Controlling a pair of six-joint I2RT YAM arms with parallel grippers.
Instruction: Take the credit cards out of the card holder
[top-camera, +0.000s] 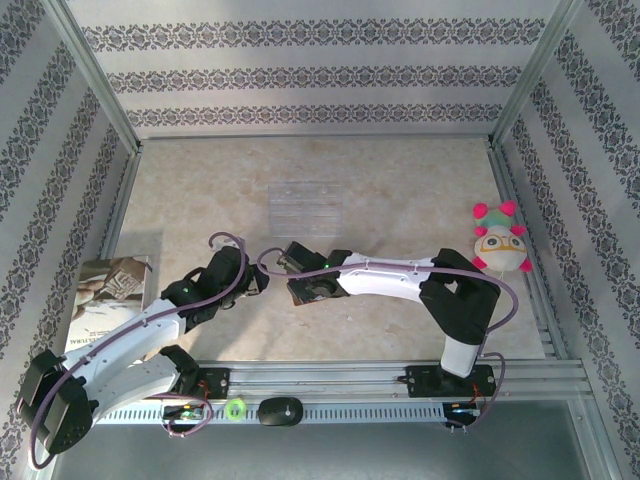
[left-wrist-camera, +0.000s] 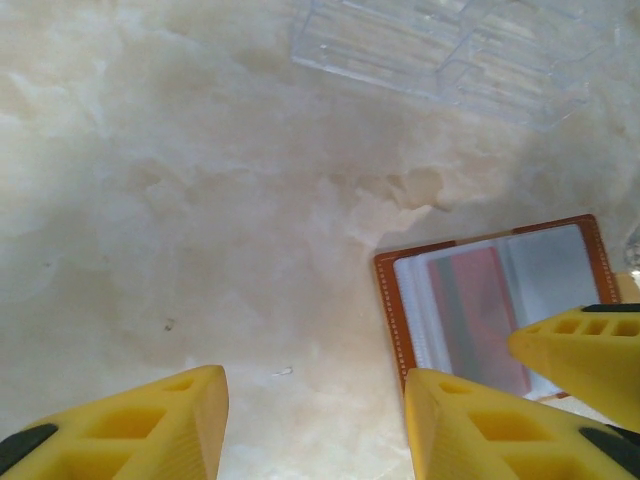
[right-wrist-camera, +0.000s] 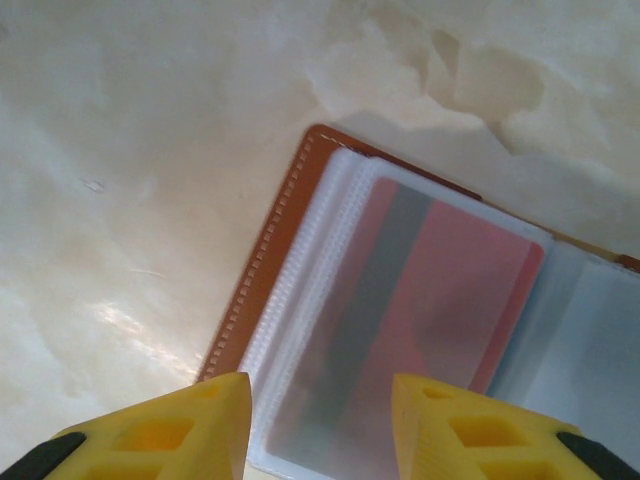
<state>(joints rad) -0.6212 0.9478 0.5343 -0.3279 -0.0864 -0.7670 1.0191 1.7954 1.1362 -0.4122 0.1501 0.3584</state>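
Observation:
The brown leather card holder (right-wrist-camera: 262, 262) lies open on the table, its clear sleeves facing up. A red credit card (right-wrist-camera: 450, 290) with a grey stripe sits inside the top sleeve, also seen as the red card (left-wrist-camera: 485, 305) in the left wrist view. The black card is hidden. My right gripper (right-wrist-camera: 320, 425) hangs open just above the holder's near end, left finger at the sleeve's left edge, right finger over the red card. My left gripper (left-wrist-camera: 315, 425) is open over bare table to the left of the card holder (left-wrist-camera: 395, 300); its right finger (left-wrist-camera: 470, 420) overlaps the holder's corner. In the top view both grippers (top-camera: 262, 282) (top-camera: 297, 275) meet mid-table.
A clear ridged plastic tray (top-camera: 305, 207) lies farther back, also visible as the tray (left-wrist-camera: 450, 50) at the top of the left wrist view. A plush toy (top-camera: 498, 240) sits at the right edge, a booklet (top-camera: 110, 295) at the left. The right gripper's yellow finger (left-wrist-camera: 590, 350) crosses the left wrist view.

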